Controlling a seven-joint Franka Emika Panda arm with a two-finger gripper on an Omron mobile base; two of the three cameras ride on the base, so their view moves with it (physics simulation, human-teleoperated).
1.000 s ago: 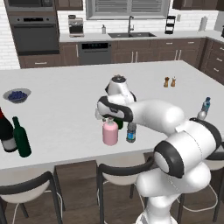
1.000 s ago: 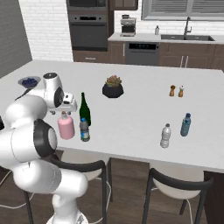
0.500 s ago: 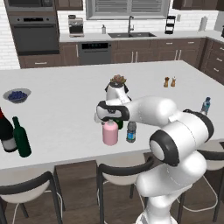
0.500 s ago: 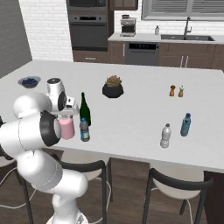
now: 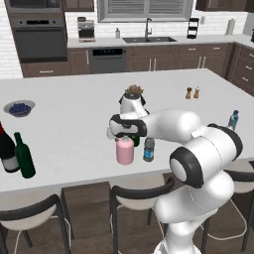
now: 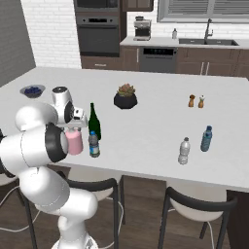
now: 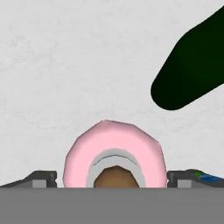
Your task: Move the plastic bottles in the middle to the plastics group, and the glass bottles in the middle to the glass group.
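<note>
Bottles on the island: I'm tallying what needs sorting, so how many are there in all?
7. Pink bottle, slim green wine bottle and blue-capped water bottle mid-counter; red-topped bottle and stocky green bottle at one end; grey-clear bottle and blue-tinted bottle at the other. None appears hidden.

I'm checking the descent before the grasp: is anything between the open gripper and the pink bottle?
Nothing visible. The gripper hangs open directly above the pink bottle, one fingertip on each side of it. The slim green wine bottle stands off to one side, clear of the fingers.
</note>
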